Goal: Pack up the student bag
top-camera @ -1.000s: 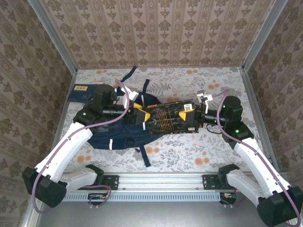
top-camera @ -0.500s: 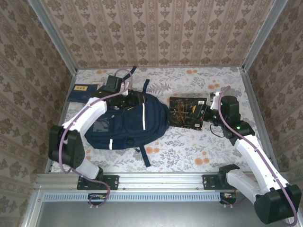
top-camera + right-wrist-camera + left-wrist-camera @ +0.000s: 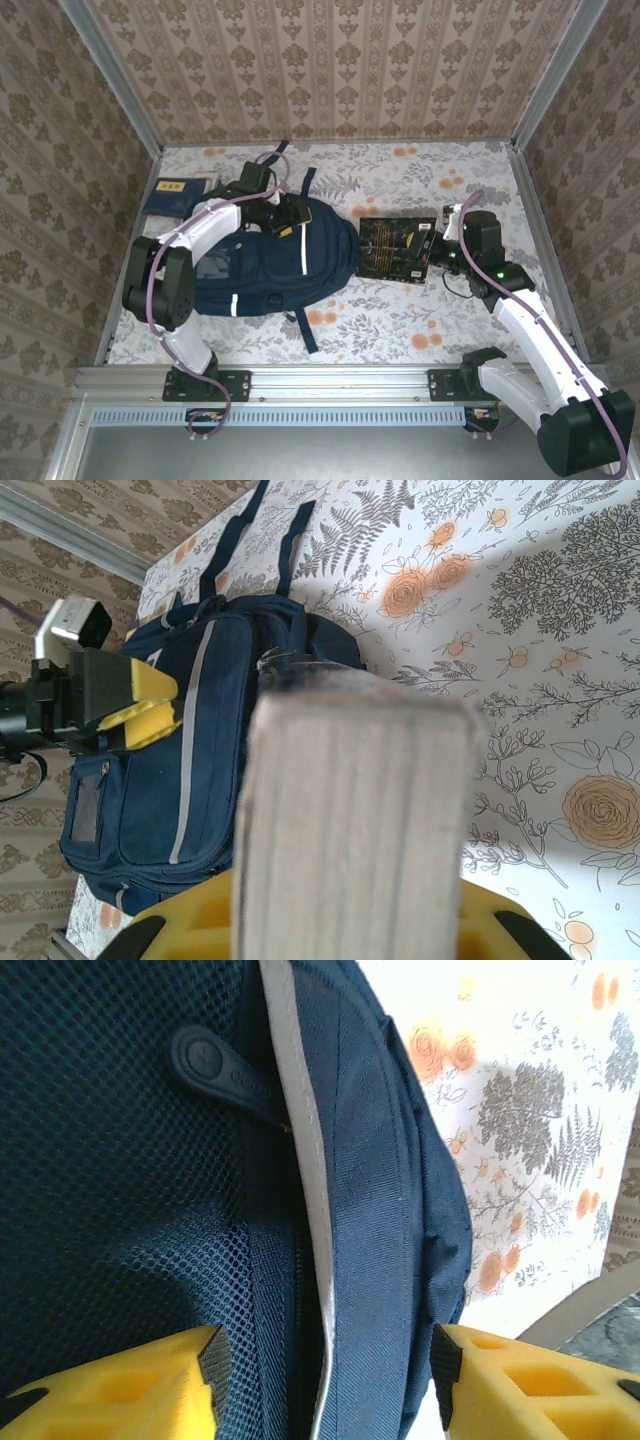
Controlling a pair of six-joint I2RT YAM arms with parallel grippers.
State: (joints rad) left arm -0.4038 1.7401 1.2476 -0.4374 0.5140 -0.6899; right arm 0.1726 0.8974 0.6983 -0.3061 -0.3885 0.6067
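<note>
Left pincer: left pincer, yellow fingers, stands part-open; jaws sit either side of a thick fold of bag fabric; gap shows btwn the right-hand pad and the cloth; not pinched
Right pincer: right pincer clamped on the right edge of a dark hardback book w/ gold cover pattern; cover faces up to the top cam; wrist view has the pale page block running straight out from btwn the yellow jaws
Bag look: large navy-blue fabric student bag; white reflective stripes along the body; pale grey patch on front pocket; dark straps trail off near end, more at far end; close up: navy mesh, a rubbery dark zip pull, a white-grey piping strip running down btwn the left jaws
Bag place: left-centre of the floral-print table, front pocket side up
Bag vs left pincer: bag's far end is directly under it; fold of that end lies btwn the fingers
Bag vs right pincer: pincer is off to bag's right w/ the held book btwn them; book's left edge just beside bag's right flank; touching or not, can't tell
Other: flat navy book w/ yellow label on table, far-left, near bag's far-left corner
</note>
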